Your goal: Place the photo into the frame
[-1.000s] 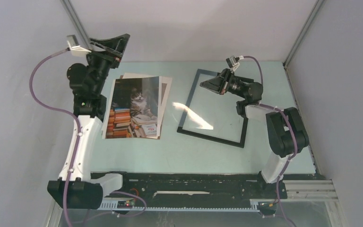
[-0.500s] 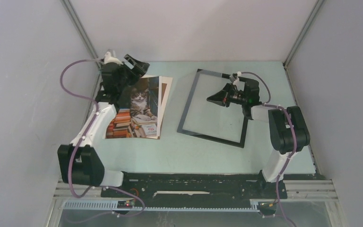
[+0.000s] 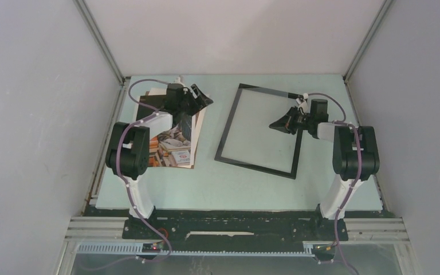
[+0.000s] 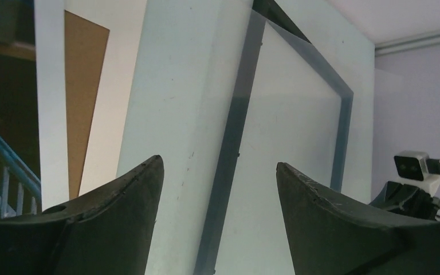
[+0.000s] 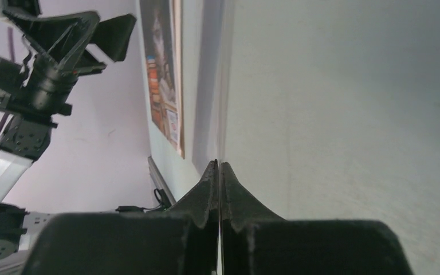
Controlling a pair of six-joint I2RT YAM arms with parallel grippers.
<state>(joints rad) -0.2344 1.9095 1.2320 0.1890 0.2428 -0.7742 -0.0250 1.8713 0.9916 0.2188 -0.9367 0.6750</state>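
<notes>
Left pincer (image 4: 217,166) gaping, empty; wrist view shows brown board (image 4: 83,97). Right pincer (image 5: 219,166) closed tight, empty, over frame (image 3: 228,122).

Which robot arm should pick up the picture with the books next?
Left. Its open end effector hangs right above the photo. The right end effector is shut and is over the frame instead.

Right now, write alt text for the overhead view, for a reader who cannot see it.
On a pale table, the left end effector hangs open over the far end of a photo. The right end effector, shut, points over an empty black frame lying to the right of the photo.
</notes>
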